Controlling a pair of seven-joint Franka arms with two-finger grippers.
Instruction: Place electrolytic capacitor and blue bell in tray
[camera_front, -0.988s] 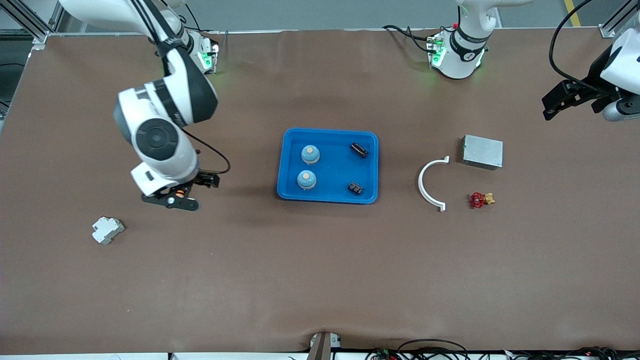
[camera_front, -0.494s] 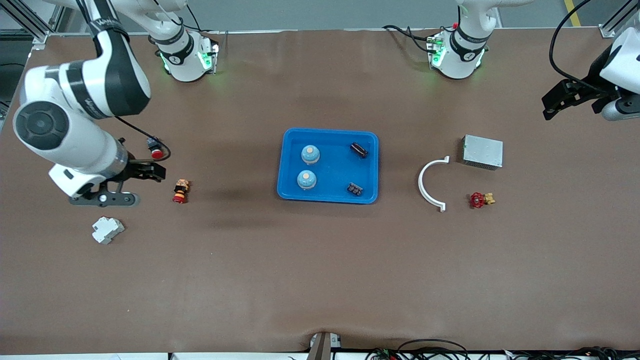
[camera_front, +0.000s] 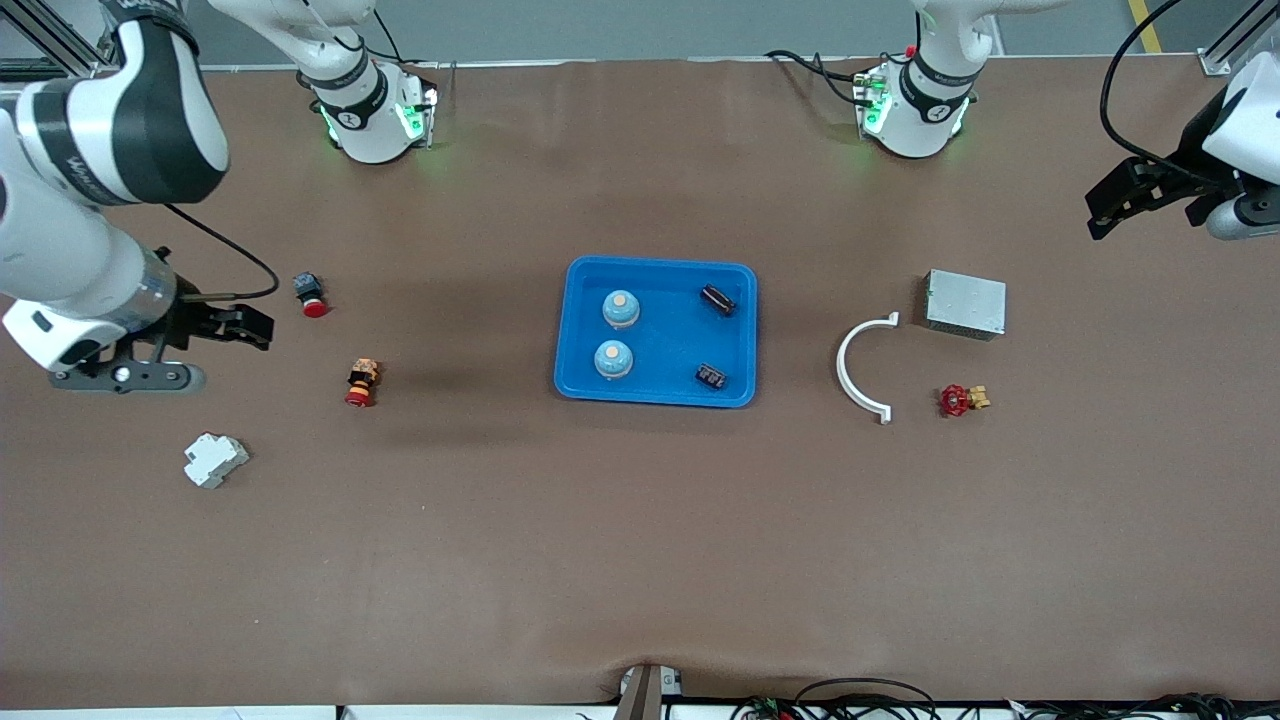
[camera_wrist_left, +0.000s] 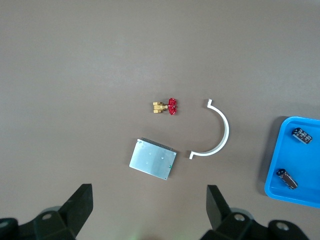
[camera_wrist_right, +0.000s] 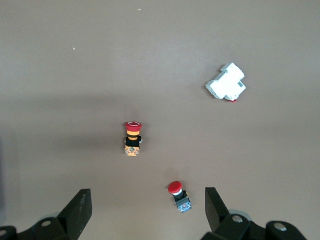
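Jaws on both grippers stand open and empty, my right gripper (camera_front: 215, 325) over bare worktop at its own end and the left gripper (camera_front: 1125, 195) waiting at its end, each well apart from the tray (camera_front: 655, 392), which holds both bells (camera_front: 620, 309) and both capacitors (camera_front: 717, 299), while other items still lie outside it.

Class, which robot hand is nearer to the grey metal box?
Left. The left hand hangs open over the table just beside the box; the right hand is open at the right arm's end.
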